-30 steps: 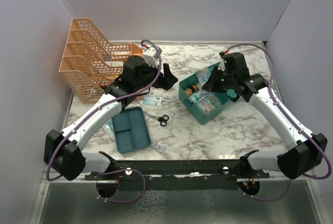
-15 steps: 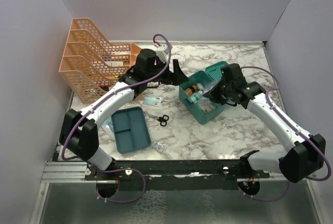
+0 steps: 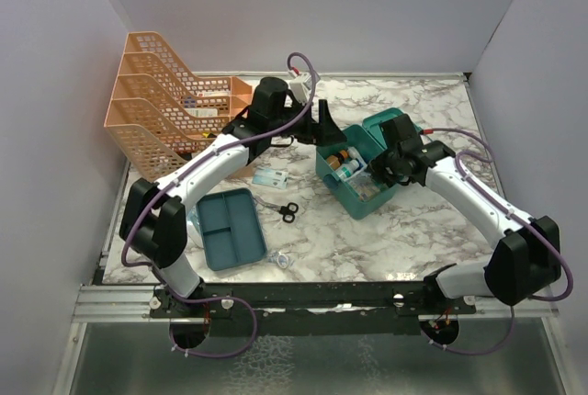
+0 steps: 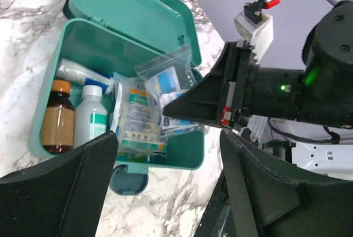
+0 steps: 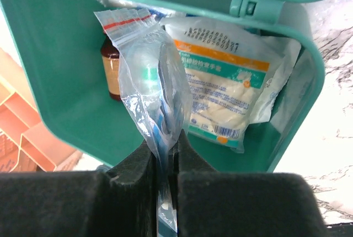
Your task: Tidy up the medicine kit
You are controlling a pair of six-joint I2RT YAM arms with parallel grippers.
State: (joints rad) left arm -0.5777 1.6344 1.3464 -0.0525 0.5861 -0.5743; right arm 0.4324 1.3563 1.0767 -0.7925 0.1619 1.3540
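Observation:
The medicine kit (image 3: 393, 187), a teal box with its lid thrown back, stands right of centre. Inside it are a brown bottle (image 4: 57, 117), a white bottle (image 4: 91, 120) and a gauze packet (image 5: 226, 88). My right gripper (image 5: 168, 157) is shut on a clear zip bag (image 5: 151, 77) of blue-and-white items, holding it upright inside the box (image 5: 49, 71). In the top view that gripper (image 3: 378, 162) hangs over the kit's middle. My left gripper (image 4: 167, 138) is open and empty, hovering above the kit's (image 4: 88, 38) left rim, by the far-left corner (image 3: 323, 127).
An orange mesh rack (image 3: 156, 110) fills the back left. A flat teal divided tray (image 3: 230, 228) lies at the front left, with black scissors (image 3: 283, 209), a small packet (image 3: 269, 177) and a small clear item (image 3: 282, 260) near it.
My left arm has stretched to the right, bringing its open gripper up to the kit. My right gripper has lowered the zip bag into the box.

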